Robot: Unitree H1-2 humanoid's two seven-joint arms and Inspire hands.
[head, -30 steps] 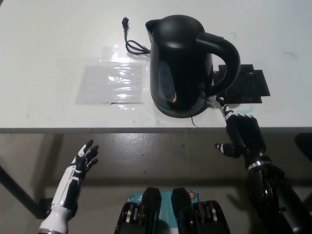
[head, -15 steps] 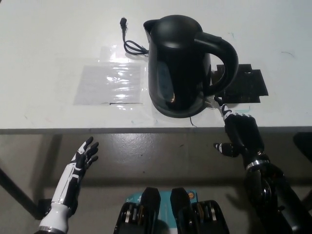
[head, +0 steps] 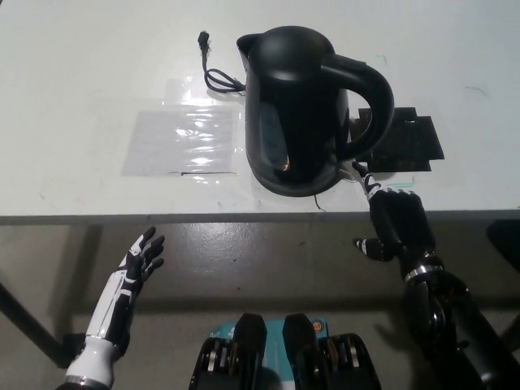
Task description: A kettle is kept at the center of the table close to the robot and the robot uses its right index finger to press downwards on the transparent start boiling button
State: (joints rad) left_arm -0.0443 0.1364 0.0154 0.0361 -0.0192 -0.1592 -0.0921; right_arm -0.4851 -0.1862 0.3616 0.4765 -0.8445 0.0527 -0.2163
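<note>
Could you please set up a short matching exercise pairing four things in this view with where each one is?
Things:
1. kettle
2. left hand
3. right hand
4. plug

Places:
A. below the table edge, fingers spread, idle
B. far side of the table, at the cord's end
C. centre of the table
D. at the table edge, one finger reaching to the kettle's base

Pairs: 1-C, 2-A, 3-D, 4-B

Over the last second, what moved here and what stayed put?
The right robot hand edged up and slightly left, its extended finger now at the base of the black kettle under the handle. Whether it touches the button cannot be told. Nothing was grasped or released. The kettle, its power cord and the plastic sheet kept their places on the table; their slight shift is camera motion. The left robot hand stayed open below the table edge.
</note>
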